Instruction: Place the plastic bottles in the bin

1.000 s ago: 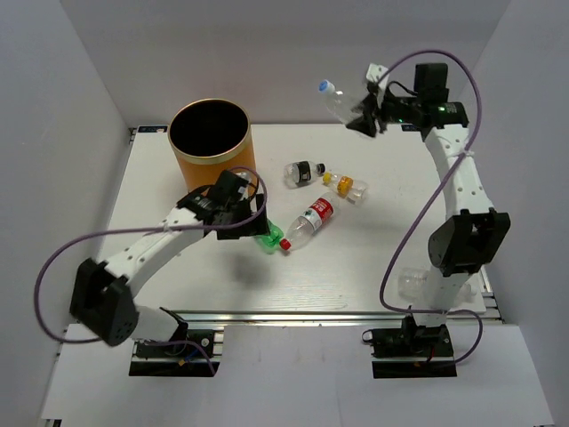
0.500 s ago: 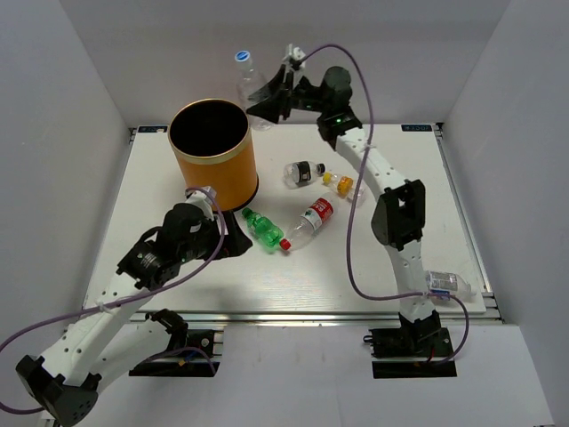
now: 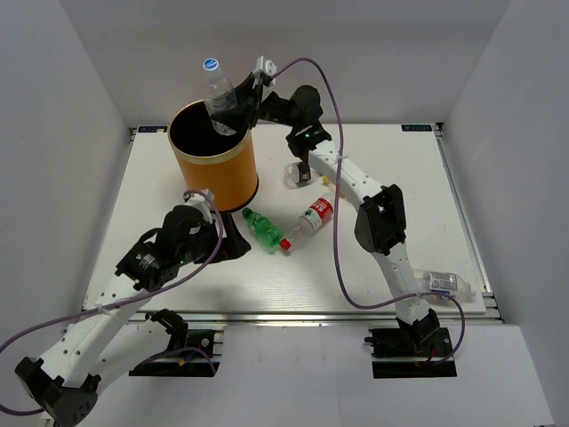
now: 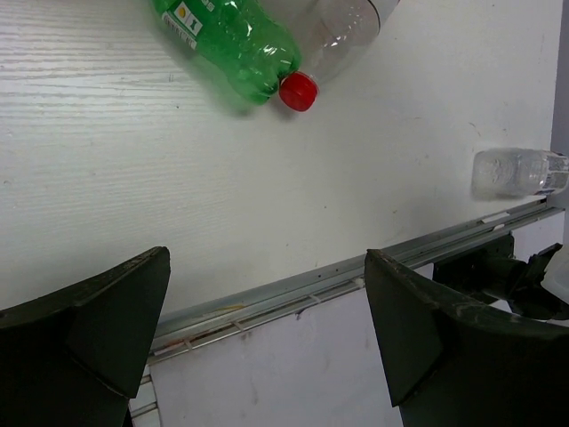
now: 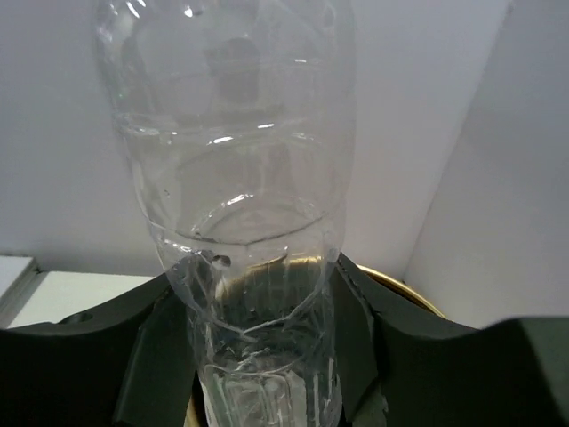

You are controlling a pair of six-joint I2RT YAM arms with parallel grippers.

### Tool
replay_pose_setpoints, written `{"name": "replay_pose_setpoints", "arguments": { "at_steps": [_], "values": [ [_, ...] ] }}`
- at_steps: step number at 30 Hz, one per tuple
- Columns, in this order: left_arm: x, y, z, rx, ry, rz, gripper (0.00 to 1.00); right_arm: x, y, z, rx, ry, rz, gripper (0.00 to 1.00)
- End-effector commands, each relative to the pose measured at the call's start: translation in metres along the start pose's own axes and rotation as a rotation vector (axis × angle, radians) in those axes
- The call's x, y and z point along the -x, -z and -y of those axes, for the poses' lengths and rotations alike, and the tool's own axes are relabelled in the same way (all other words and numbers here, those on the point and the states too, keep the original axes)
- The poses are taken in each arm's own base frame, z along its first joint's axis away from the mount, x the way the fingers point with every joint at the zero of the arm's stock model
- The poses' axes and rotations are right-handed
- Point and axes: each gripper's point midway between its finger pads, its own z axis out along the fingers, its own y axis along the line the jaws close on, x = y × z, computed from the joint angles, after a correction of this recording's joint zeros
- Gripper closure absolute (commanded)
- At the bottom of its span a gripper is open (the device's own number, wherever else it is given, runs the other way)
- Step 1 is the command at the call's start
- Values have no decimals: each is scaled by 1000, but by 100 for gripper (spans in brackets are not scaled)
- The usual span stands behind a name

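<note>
My right gripper [image 3: 231, 113] is shut on a clear bottle with a blue-white cap [image 3: 217, 91] and holds it, cap up, over the back rim of the orange bin [image 3: 213, 169]. In the right wrist view the bottle [image 5: 240, 178] sits between the pads of the gripper [image 5: 262, 342], with the gold rim [image 5: 404, 292] behind. My left gripper [image 3: 231, 245] is open and empty, just left of the green bottle [image 3: 260, 228]. A red-labelled bottle [image 3: 311, 220] lies beside the green one. A black-labelled bottle [image 3: 298, 173] lies partly behind my right arm.
A clear bottle [image 3: 440, 282] lies at the table's front right edge; it also shows in the left wrist view [image 4: 516, 171]. That view shows my open gripper [image 4: 267, 338], the green bottle [image 4: 227, 44], the red cap of the bottle beside it, and the table's metal front rail [image 4: 356, 271].
My right arm has swung left with the clear bottle, from the back right to over the bin. My left arm drew back from the green bottle.
</note>
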Motion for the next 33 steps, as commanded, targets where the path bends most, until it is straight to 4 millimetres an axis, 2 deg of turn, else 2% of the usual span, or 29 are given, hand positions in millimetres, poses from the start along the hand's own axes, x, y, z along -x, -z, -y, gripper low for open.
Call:
{"name": "replay_pose_setpoints", "arguments": {
  "at_steps": [1,4,6,7,8,9,10,12,14,15,16,17,18,19,20,21,22,23,25,26,27,28,29,30,31,33],
  "values": [
    [11,-6,18,-50,6,-3,0,-31,0,35,-112,53,-8,41],
    [20,-12,31,-87,3,2,0,-52,1,44,-135,57,-34,24],
    [20,-21,37,-99,4,-25,0,-54,3,42,-128,61,-33,12],
    [21,-23,38,-95,13,-30,0,-48,2,39,-118,71,-29,10],
    [18,-30,35,-78,16,-52,0,-52,4,37,-116,52,-35,10],
    [24,-33,36,-69,15,-33,0,-34,4,36,-115,75,-12,10],
    [24,-36,33,-53,16,-36,0,-29,5,36,-114,81,-5,10],
    [32,-44,32,-25,26,-20,0,1,9,36,-125,101,20,10],
    [34,-51,34,-7,48,-16,0,38,21,40,-152,139,31,10],
    [36,-59,27,44,61,-23,0,42,31,49,-184,128,7,10],
    [35,-65,28,61,76,-30,0,78,41,55,-248,172,28,10],
    [32,-71,23,103,84,-43,0,70,52,62,-294,144,-23,10],
    [33,-76,22,127,100,-54,0,74,68,77,-364,151,-46,12],
    [27,-82,22,144,102,-83,0,69,93,89,-461,90,-119,15],
    [17,-97,18,196,110,-125,0,90,112,94,-518,112,-132,38],
    [23,-103,23,208,112,-114,0,68,135,105,-605,72,-194,62],
    [18,-107,18,254,115,-137,0,74,172,114,-705,43,-250,87],
    [18,-119,18,305,130,-135,0,88,188,113,-747,76,-270,100],
    [16,-127,7,397,144,-118,0,50,232,99,-815,-34,-410,100],
    [17,-131,6,416,161,-112,0,67,264,103,-858,4,-431,99],
    [14,-136,4,430,181,-118,0,44,285,89,-860,-26,-501,89],
    [9,-143,3,441,179,-121,0,37,309,84,-885,-60,-551,83],
    [10,-148,2,448,185,-110,0,33,324,68,-847,-62,-581,76],
    [8,-151,0,460,206,-114,0,46,333,57,-840,-28,-584,64],
    [7,-157,-6,486,197,-104,0,7,353,39,-819,-94,-639,61],
    [5,-165,-5,488,198,-95,0,27,356,14,-771,-39,-623,55]
  ]
}}
